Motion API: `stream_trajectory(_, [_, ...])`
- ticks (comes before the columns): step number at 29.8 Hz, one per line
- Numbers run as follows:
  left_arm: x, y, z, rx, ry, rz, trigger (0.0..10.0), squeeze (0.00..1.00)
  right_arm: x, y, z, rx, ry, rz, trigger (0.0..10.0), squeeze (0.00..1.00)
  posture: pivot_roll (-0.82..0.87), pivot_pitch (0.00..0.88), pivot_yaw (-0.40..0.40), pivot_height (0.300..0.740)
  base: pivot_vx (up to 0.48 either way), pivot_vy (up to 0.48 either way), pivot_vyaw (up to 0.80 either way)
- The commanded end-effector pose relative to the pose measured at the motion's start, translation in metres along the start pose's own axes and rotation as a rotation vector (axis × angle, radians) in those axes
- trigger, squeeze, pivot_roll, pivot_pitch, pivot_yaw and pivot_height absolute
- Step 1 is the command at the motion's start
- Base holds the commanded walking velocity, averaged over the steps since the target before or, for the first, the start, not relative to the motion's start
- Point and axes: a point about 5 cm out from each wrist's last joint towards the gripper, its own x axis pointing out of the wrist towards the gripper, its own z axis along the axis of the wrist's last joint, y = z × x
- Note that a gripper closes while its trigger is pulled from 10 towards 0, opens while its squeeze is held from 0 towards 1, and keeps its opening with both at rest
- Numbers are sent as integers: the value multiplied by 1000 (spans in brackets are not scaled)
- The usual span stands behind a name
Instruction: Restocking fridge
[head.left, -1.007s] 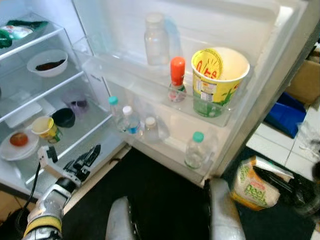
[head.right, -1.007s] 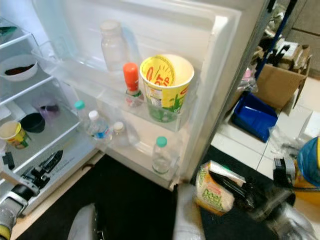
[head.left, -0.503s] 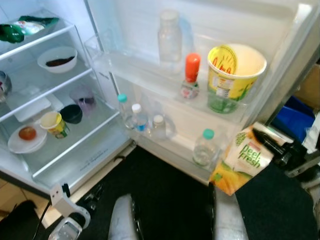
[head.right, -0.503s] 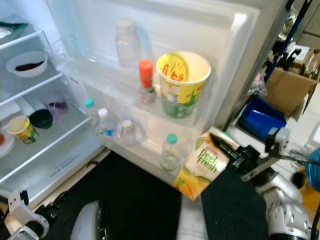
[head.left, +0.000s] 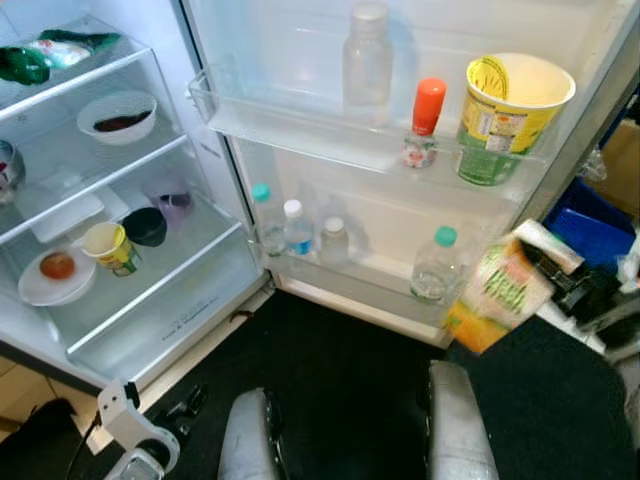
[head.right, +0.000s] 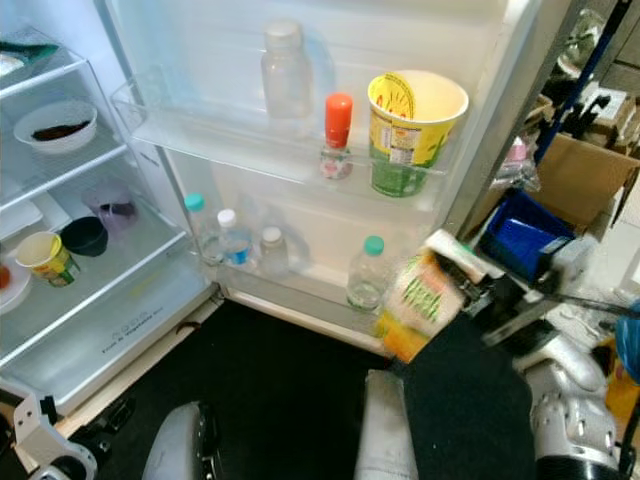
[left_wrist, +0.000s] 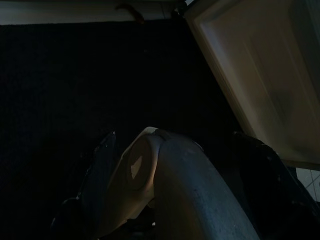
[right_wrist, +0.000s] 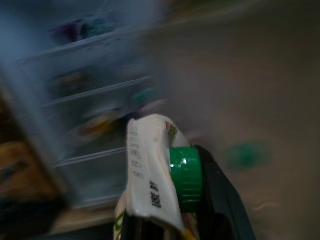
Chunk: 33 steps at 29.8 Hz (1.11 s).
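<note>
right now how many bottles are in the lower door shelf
4: a teal-capped bottle, a white-capped blue-label bottle and a small white-capped bottle stand clustered at the shelf's left; a green-capped bottle stands apart, beside the juice carton in the right gripper.

The juice carton (head.right: 425, 300) is smeared by motion in the eye views, so its label cannot be read. Its lower part is cut off by the frame edge in the right wrist view, where the fridge shelves (right_wrist: 95, 95) behind are blurred past recognition. The right gripper (head.right: 470, 285) is largely covered by the carton; the finger gap is not seen. The left wrist view is very dark: the left gripper (left_wrist: 170, 200) is barely made out and its fingertips are lost in shadow. The plate (head.left: 45, 285) and green packet (head.left: 40, 55) are cropped at the left edge. The contents of the bowl (head.left: 118, 112) are too small to tell.
</note>
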Motion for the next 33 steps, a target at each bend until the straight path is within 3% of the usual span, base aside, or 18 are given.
stream_trajectory(1, [-3,3,-11,-4,31,23,10000,0,6,15,2,46,17,136,10000,0,-71,116,29,537,0,0,0])
stream_trajectory(7, [-3,2,-16,1,45,21,10000,0,16,25,0,95,24,205,10000,0,-74,123,27,537,0,0,0])
stream_trajectory(9, [-4,2,-19,5,58,22,10000,0,36,29,0,47,6,218,10000,0,-77,138,24,537,0,0,0])
stream_trajectory(12, [-5,3,-21,6,62,23,10000,0,44,29,0,28,-7,215,10000,0,-77,138,24,537,0,0,0])
stream_trajectory(15, [-3,-3,-27,28,84,-4,10000,0,85,44,-6,7,-28,251,10000,0,-65,170,15,537,0,0,0])
stream_trajectory(17, [0,-7,-29,36,89,-26,10000,0,103,53,-10,17,-23,286,10000,0,-55,177,10,537,0,0,0])
stream_trajectory(20, [2,-10,-30,39,90,-41,10000,0,112,56,-13,22,-17,289,10000,0,-45,184,6,537,0,0,0])
stream_trajectory(27, [6,-20,-33,63,99,-94,10000,0,152,40,-11,-59,-61,98,10000,0,-36,228,8,537,0,0,0])
stream_trajectory(33, [9,-24,-31,78,96,-127,10000,0,167,29,-2,-127,-99,-31,10000,0,-15,266,9,537,0,0,0])
